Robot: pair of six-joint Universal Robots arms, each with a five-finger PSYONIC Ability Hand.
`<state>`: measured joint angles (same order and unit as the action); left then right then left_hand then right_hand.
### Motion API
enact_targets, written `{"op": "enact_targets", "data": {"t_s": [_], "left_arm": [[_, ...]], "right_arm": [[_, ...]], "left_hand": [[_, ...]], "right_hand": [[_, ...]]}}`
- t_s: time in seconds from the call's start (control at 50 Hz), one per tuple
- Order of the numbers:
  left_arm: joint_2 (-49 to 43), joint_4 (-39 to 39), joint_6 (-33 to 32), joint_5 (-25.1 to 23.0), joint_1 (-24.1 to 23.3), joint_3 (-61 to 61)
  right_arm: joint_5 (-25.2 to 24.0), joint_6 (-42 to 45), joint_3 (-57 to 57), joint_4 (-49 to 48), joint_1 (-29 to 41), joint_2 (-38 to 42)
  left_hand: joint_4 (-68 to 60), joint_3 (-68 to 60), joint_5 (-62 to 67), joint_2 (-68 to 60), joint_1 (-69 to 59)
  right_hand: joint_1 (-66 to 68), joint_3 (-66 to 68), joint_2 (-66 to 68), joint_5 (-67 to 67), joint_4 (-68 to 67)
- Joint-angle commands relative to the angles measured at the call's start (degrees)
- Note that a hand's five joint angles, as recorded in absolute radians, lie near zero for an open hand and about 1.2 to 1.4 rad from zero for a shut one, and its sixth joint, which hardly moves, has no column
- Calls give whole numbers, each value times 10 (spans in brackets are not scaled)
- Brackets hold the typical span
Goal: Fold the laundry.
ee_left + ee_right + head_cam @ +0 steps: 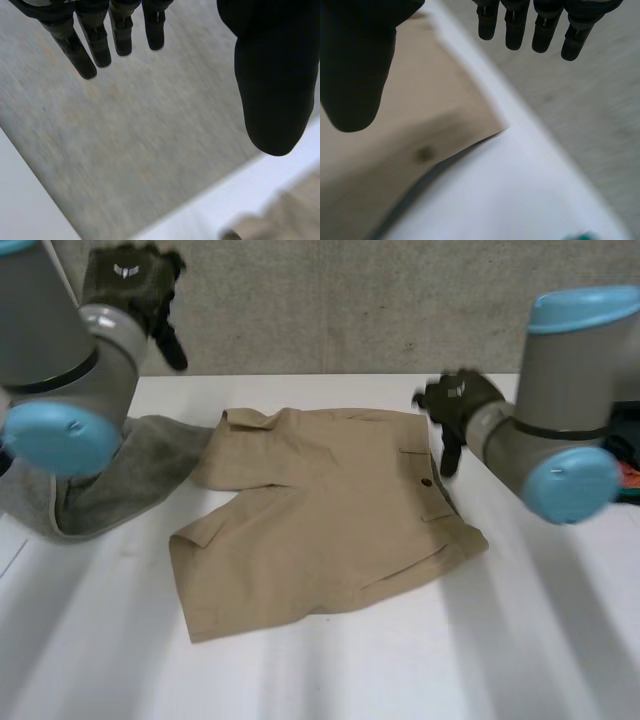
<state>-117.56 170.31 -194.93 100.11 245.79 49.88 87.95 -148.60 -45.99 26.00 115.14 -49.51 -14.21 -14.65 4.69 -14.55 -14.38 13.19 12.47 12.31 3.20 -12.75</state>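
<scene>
A pair of khaki shorts lies spread on the white table, waistband toward my right arm, one leg folded over at the far left. My left hand is raised above the table's far left, away from the shorts, open with straight fingers and nothing in it. A corner of the shorts shows below its thumb. My right hand hovers just beyond the waistband's far corner, open and empty. Under its thumb lie the shorts with a dark button.
A grey garment lies on the table's left side, partly under my left arm. Dark and coloured items sit at the right edge. A grey wall runs behind the table.
</scene>
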Motion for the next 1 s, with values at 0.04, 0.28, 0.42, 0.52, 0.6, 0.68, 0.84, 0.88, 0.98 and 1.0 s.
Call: {"op": "enact_targets", "data": {"t_s": [0.04,0.28,0.42,0.52,0.6,0.68,0.84,0.88,0.98,1.0], "left_arm": [[152,-107,3,-65,-24,271],[122,-26,-1,-110,-47,480],[80,13,-27,-69,-58,486],[71,30,-35,-62,-70,492],[64,41,-41,-49,-79,496],[63,47,-47,-40,-85,501],[46,99,-91,2,-102,510],[43,117,-109,22,-106,514],[45,146,-129,48,-122,519],[47,149,-130,52,-123,520]], "right_arm": [[-87,41,-214,96,-32,-124],[-138,83,-411,-193,-73,-138],[-144,74,-416,-243,-72,-93],[-140,64,-419,-277,-71,-79],[-129,58,-422,-291,-69,-77],[-111,52,-423,-290,-64,-76],[-94,40,-423,-279,-62,-82],[-88,40,-423,-269,-61,-86],[-81,42,-423,-237,-61,-98],[-79,43,-423,-231,-61,-102]], "left_hand": [[-204,-199,199,-200,-202],[-75,-70,70,-71,-73],[-66,-62,61,-63,-64],[-95,-90,90,-91,-93],[-155,-151,150,-152,-153],[-207,-203,202,-204,-205],[-347,-342,342,-343,-345],[-430,-426,426,-427,-429],[-658,-653,653,-655,-656],[-658,-653,653,-655,-656]], "right_hand": [[126,133,135,126,-130],[141,149,150,141,-146],[245,252,254,245,-249],[556,563,565,556,-560],[668,675,677,668,-672],[668,675,677,668,-672],[668,675,677,668,-672],[668,675,677,668,-672],[668,675,677,668,-672],[668,675,677,668,-672]]}}
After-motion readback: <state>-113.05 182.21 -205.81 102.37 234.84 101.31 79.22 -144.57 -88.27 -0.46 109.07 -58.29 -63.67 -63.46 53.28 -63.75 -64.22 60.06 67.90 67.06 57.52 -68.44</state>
